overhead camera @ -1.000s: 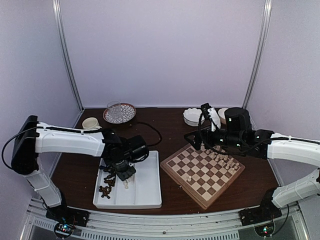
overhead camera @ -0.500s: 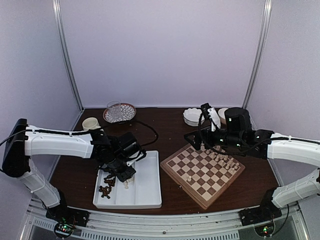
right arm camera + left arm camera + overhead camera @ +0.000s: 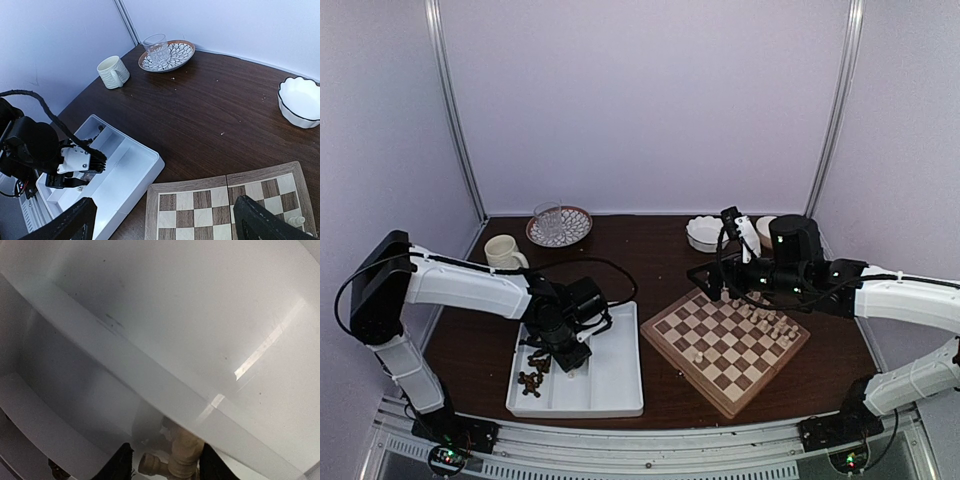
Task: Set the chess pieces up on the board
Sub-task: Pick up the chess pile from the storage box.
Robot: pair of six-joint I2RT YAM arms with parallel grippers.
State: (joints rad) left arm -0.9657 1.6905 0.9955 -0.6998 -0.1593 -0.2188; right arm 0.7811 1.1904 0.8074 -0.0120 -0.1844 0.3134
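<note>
While inside tray point(image 3: 615, 375), left fingers point(image 3: 122, 464) apart

tray point(image 3: 616, 388) left of board point(image 3: 732, 384); chess pieces point(image 3: 776, 326) on both

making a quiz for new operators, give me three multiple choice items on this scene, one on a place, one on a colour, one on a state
1. Where does the glass stand?
A on the plate
B in a bowl
C beside the mug

2. What colour is the tray?
A black
B white
C red

3. How is the right tool?
A gripping something
B shut, empty
C open, empty

Answers:
1 A, the glass sits on the patterned plate.
2 B, its walls and floor are white.
3 C, its fingers stand wide apart with nothing between them.
</note>
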